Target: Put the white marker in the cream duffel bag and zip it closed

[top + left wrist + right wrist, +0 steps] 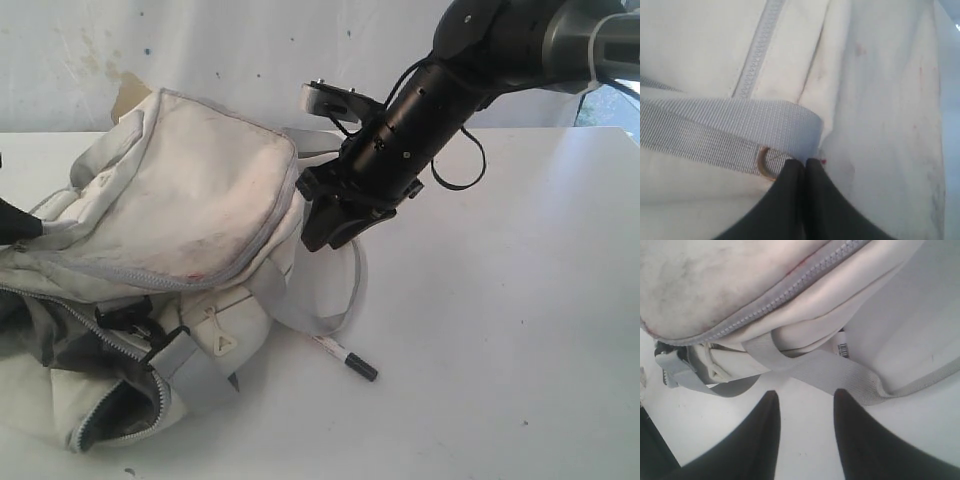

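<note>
Black cylindrical wrist [405,125] behind the hand, dotted with small pale screws; thin black cable [484,160] looping beside it; grey-silver link [560,40] farther back. Black camera bracket [325,98] alongside. Smooth matte-black tapering fingers [760,440] on the right gripper [804,392].

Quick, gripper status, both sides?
Left gripper: closed, tips against the cream duffel bag by its grey strap; whether it pinches anything cannot be told.
Right gripper: open, holding nothing.

The exterior view looks obliquely down on the cream duffel bag [200,190]. The 2 wrist views face it close up.
</note>
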You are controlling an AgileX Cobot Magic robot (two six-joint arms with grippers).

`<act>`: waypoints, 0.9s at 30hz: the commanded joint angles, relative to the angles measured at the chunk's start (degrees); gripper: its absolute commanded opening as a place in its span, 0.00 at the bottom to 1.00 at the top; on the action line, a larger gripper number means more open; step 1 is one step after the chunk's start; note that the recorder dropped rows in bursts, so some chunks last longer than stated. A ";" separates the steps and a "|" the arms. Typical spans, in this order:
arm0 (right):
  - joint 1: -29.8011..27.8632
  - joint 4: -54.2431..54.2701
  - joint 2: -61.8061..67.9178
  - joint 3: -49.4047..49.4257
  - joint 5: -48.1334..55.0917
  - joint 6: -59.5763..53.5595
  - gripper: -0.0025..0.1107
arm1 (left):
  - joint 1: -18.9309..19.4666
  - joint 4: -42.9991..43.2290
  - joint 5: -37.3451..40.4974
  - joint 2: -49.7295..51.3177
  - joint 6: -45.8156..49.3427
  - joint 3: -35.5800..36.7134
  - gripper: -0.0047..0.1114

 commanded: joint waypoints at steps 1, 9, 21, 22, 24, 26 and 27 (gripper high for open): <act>-0.18 -0.04 -0.47 -0.33 0.26 0.10 0.32 | -0.02 -0.20 2.94 -2.97 10.04 -1.63 0.04; -0.18 -0.04 -0.47 -0.33 -0.13 -0.34 0.32 | -0.02 2.54 2.70 -10.14 23.29 -1.73 0.04; -0.18 -0.04 -0.47 -0.33 -0.27 -0.34 0.32 | -0.02 14.63 6.46 -10.77 0.84 -1.49 0.04; -0.18 -0.04 -0.47 -0.33 -0.27 -0.34 0.32 | -0.02 14.52 8.27 -10.28 0.29 -1.49 0.04; -0.18 -0.04 -0.47 -0.33 -0.27 -0.34 0.32 | -0.02 14.52 10.85 -9.23 -0.73 -1.49 0.04; -0.18 -0.04 -0.47 -0.33 -0.27 -0.34 0.32 | -0.02 14.64 12.52 -8.15 -2.33 -1.49 0.04; -0.18 -0.04 -0.47 -0.33 -0.15 -0.34 0.32 | -0.02 14.75 12.52 -7.54 -2.64 -1.49 0.04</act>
